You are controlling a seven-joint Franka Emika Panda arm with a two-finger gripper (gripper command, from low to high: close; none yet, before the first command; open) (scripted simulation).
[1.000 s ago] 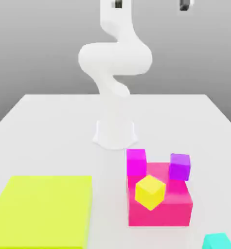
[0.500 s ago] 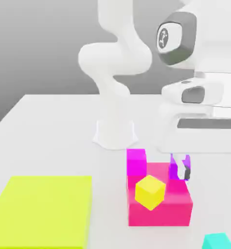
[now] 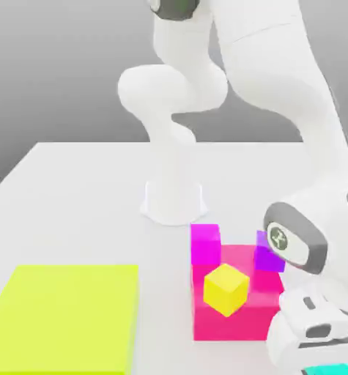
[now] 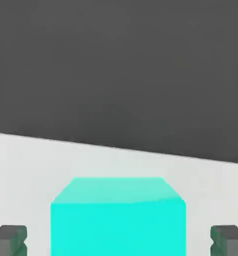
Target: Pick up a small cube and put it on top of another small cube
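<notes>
A cyan small cube [image 4: 118, 220] rests on the white table and sits between my gripper [image 4: 118, 241]. The gripper is open: each dark fingertip [image 4: 8, 240] stands off the cube's side with a gap. In the exterior view the white hand [image 3: 312, 338] hangs low at the front right, over a sliver of the cyan cube [image 3: 324, 370]. A yellow small cube [image 3: 226, 288] lies tilted on a large pink block [image 3: 242, 322]. A magenta cube [image 3: 205, 243] stands on the block. A purple cube [image 3: 267, 254] is partly hidden by my wrist.
A broad flat lime-yellow slab [image 3: 63, 318] covers the front of the table on the exterior view's left. The arm's white base [image 3: 174, 201] stands mid-table behind the cubes. The arm's forearm sweeps down along the exterior view's right.
The arm came down into view, passed by the purple cube half a second ago, and has since moved forward and lower to straddle the cyan cube. No cube has shifted.
</notes>
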